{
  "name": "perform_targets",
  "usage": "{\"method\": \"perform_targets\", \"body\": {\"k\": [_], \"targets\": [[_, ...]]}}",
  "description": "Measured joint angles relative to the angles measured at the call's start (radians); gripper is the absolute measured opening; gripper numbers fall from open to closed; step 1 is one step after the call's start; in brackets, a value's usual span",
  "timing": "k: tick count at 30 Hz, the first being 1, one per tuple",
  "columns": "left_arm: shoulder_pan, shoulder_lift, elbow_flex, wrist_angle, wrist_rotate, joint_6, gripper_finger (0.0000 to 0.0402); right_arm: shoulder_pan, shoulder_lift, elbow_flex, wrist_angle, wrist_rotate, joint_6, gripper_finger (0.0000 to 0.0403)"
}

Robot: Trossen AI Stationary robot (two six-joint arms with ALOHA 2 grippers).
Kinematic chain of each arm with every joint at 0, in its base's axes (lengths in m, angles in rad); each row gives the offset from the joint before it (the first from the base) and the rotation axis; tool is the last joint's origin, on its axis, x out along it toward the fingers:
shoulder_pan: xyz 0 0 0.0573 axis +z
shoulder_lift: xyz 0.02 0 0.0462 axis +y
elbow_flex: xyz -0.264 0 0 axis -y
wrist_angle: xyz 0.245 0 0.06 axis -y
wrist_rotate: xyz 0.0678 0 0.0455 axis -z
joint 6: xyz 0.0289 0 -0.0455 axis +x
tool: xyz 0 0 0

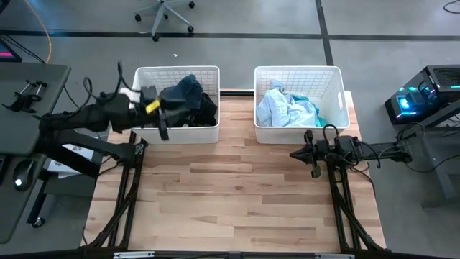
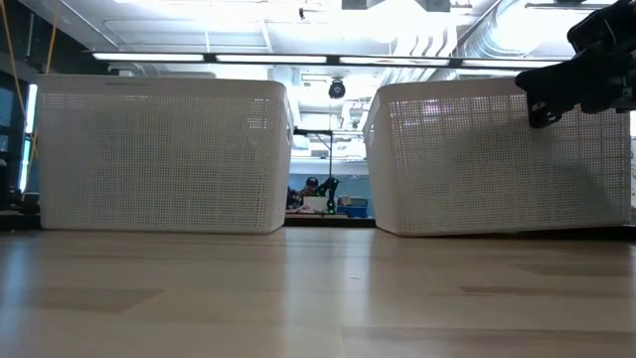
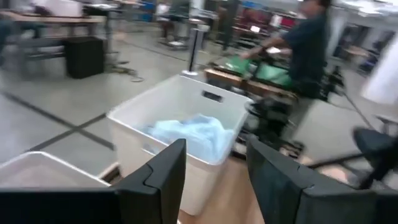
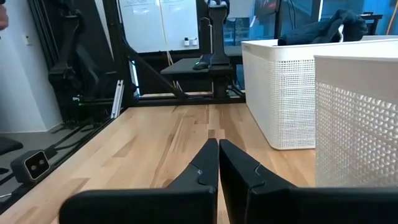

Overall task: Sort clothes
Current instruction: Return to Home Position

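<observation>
On the table (image 1: 237,201) the clothes (image 1: 188,99) lie sorted; the left gripper (image 3: 214,152), fingers spread, must go home; the right gripper (image 4: 217,146) waits, fingers pressed together.

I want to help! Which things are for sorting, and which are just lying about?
For sorting: dark clothes in left basket; pale clothes in right basket; left pincer above left basket; right pincer by right basket.
Lying about: office chair, blue-lit computer.

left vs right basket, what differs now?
Left basket holds dark clothes, black and navy; right basket holds pale blue clothes. The open left gripper hangs over the left basket; the shut right gripper is over the table before the right basket. Both are upright white lattice baskets.
</observation>
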Motion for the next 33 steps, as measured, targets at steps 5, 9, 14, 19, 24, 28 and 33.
{"method": "perform_targets", "body": {"k": [5, 9, 14, 19, 24, 28, 33], "targets": [[-0.076, -0.097, -0.129, 0.023, -0.026, 0.013, 0.0130, 0.000, 0.000, 0.000, 0.000, -0.003, 0.000, 0.0000], [-0.110, -0.255, -0.259, 0.067, 0.010, 0.015, 0.0108, 0.000, 0.000, 0.000, 0.000, -0.003, 0.000, 0.0000], [-0.114, -0.499, -0.401, 0.082, 0.086, 0.027, 0.0071, 0.000, 0.000, 0.000, 0.000, -0.007, 0.000, 0.0000], [-0.114, -0.669, -0.542, 0.055, 0.213, 0.059, 0.0013, 0.000, 0.000, 0.000, 0.000, -0.007, 0.000, 0.0000], [-0.114, -0.734, -0.665, -0.073, 0.348, 0.138, 0.0011, 0.000, 0.000, 0.000, 0.000, -0.007, 0.000, 0.0000], [-0.114, -0.740, -0.803, 0.166, 0.477, 0.175, 0.0002, 0.000, 0.000, 0.000, 0.000, -0.006, 0.000, 0.0000], [-0.114, -0.728, -1.030, 0.576, 0.527, 0.118, 0.0001, 0.000, 0.000, 0.000, 0.000, -0.007, 0.000, 0.0000]]}}
